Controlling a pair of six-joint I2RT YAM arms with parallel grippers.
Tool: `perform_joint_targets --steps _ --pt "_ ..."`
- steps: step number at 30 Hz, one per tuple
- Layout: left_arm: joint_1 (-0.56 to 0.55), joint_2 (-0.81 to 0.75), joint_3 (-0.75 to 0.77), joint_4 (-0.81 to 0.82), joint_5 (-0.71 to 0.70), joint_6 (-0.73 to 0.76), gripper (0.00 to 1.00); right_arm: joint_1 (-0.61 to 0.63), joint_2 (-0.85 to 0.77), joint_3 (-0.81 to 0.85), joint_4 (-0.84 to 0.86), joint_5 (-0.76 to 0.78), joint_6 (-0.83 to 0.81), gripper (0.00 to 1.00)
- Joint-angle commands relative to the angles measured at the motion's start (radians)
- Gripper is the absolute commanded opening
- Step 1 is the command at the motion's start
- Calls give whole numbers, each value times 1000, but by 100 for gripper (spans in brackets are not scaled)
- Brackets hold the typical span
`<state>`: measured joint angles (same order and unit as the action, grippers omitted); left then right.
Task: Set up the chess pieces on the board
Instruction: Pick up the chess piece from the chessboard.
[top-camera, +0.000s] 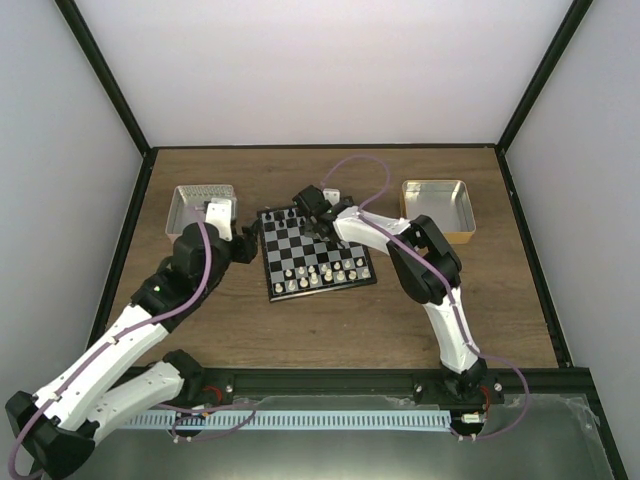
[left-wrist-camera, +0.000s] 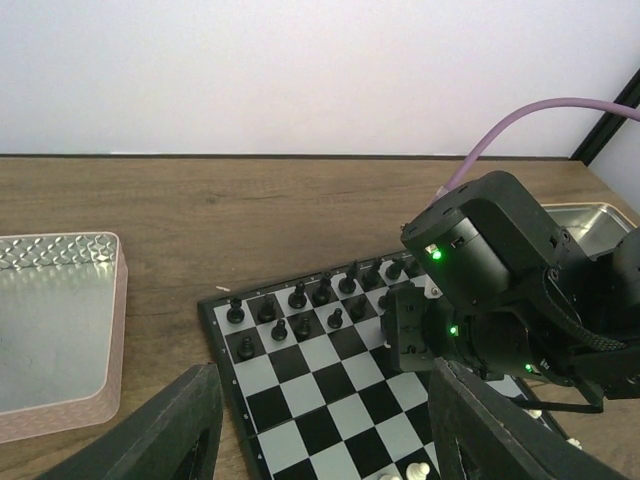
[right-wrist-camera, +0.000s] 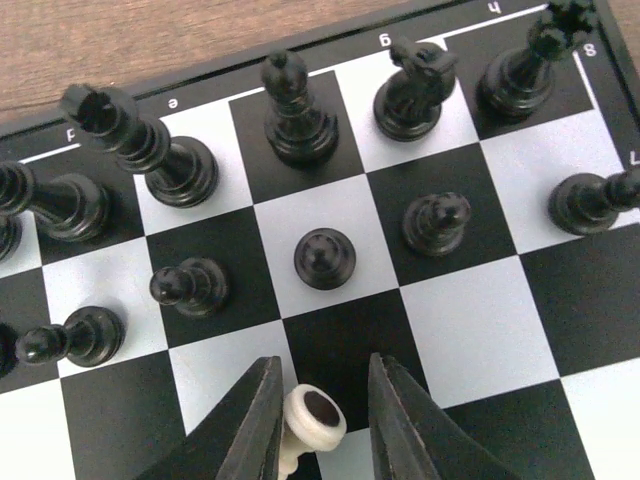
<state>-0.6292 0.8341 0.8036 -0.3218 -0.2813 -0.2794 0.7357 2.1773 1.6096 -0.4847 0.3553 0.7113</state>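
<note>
The board (top-camera: 318, 258) lies mid-table, with black figures along its far rows and cream-white chess pieces (top-camera: 325, 272) along its near rows. My right gripper (top-camera: 316, 222) hovers over the board's far side. In the right wrist view its fingers (right-wrist-camera: 325, 375) stand apart around one cream piece (right-wrist-camera: 313, 422). The piece is tilted, base towards the camera, and touches only the left finger (right-wrist-camera: 250, 420), just short of a black pawn (right-wrist-camera: 324, 259). My left gripper (top-camera: 248, 245) is open and empty at the board's left edge (left-wrist-camera: 320, 440). Its view takes in the board (left-wrist-camera: 330, 400).
A ribbed metal tray (top-camera: 203, 208) stands at the far left and also shows in the left wrist view (left-wrist-camera: 55, 320). A gold-rimmed metal tray (top-camera: 435, 205) stands at the far right. The right arm's wrist (left-wrist-camera: 490, 290) hangs over the board close to my left gripper.
</note>
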Motion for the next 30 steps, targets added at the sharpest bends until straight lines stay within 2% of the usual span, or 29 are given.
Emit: perform_joint_targets --steps 1,7,15,23,30 --pt "-3 1 -7 35 -7 9 59 5 3 16 -35 14 1 23" --pt "-1 11 -6 36 -3 9 59 5 -45 -47 -12 -16 3 14" --pt "-1 34 -7 32 31 4 61 5 -134 -148 63 -89 27 9" --pt "-3 89 -14 47 174 -21 65 5 -357 -374 260 -201 166 7" --pt "-3 169 -35 113 385 -96 68 5 -502 -463 359 -312 278 7"
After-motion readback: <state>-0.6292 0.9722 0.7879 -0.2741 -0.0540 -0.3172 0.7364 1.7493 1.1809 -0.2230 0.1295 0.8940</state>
